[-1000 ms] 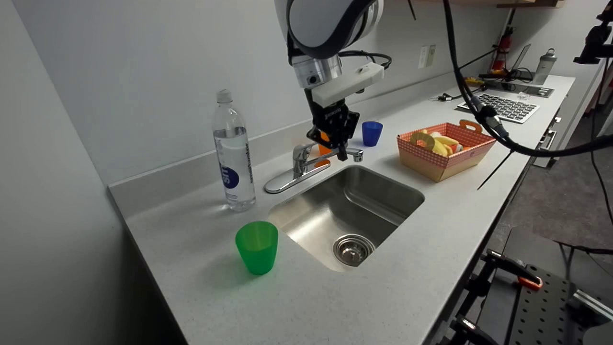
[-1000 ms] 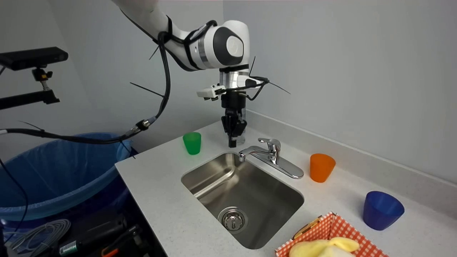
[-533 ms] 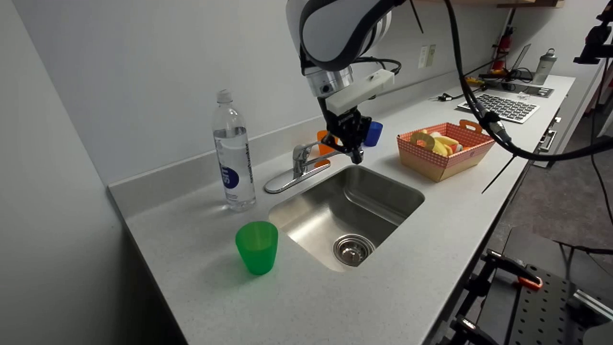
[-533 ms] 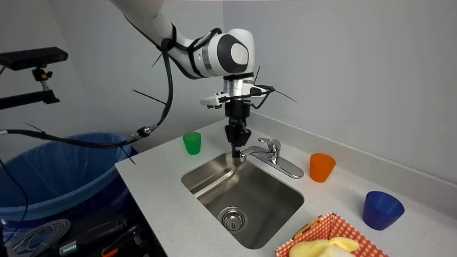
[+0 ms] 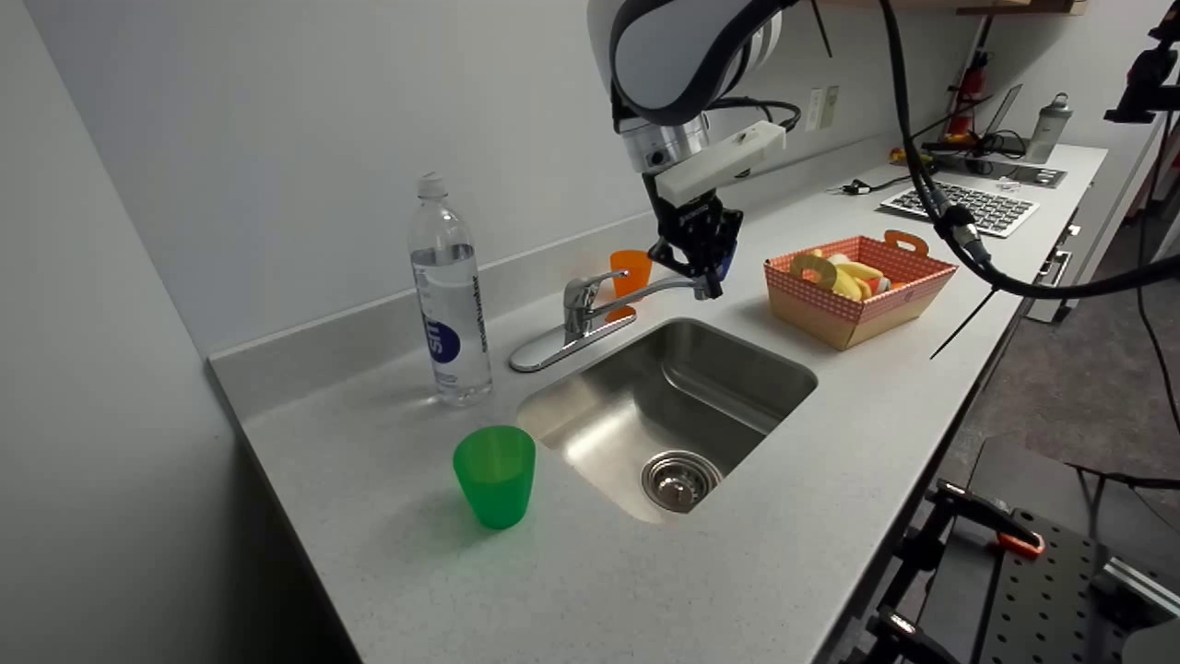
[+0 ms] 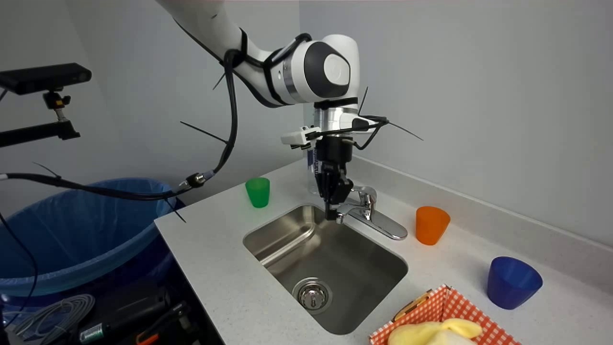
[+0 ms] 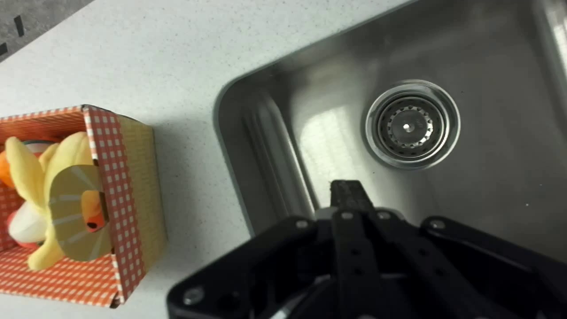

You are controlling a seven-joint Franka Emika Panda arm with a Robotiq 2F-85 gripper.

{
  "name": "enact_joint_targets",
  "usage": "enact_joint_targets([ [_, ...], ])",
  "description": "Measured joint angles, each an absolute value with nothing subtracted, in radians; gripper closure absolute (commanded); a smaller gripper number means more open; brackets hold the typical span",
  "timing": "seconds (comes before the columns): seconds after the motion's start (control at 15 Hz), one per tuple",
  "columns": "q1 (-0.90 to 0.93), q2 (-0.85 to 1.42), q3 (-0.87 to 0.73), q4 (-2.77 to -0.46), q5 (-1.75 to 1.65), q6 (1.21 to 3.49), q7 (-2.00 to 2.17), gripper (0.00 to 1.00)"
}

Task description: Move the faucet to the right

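The chrome faucet (image 5: 578,312) stands on the counter behind the sink, its long low spout over the sink's edge and its lever handle on top. It also shows in an exterior view (image 6: 368,200), with part of the spout behind my gripper. My gripper (image 5: 712,284) points down with its fingertips at the spout's end; in an exterior view my gripper (image 6: 330,213) is just left of the spout tip, touching or nearly so. In the wrist view my gripper (image 7: 352,195) has its fingers together with nothing between them. I cannot make out the faucet there.
The steel sink (image 5: 599,433) lies below the spout. A water bottle (image 5: 452,323) and green cup (image 5: 495,480) stand on one side. An orange cup (image 6: 431,225), blue cup (image 6: 512,282) and checked basket (image 5: 811,309) with toy food are on the other.
My gripper has come level to the spout and moved right in both exterior views. The spout has swung to the right with it. The faucet's base has stayed in place.
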State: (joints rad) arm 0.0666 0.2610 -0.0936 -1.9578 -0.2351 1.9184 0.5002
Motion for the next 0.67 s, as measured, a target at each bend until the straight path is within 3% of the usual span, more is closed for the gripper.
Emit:
enact_joint_targets([
  [0.67, 0.011, 0.231, -0.15, -1.977, -0.302, 1.921, 0.504, 1.0],
])
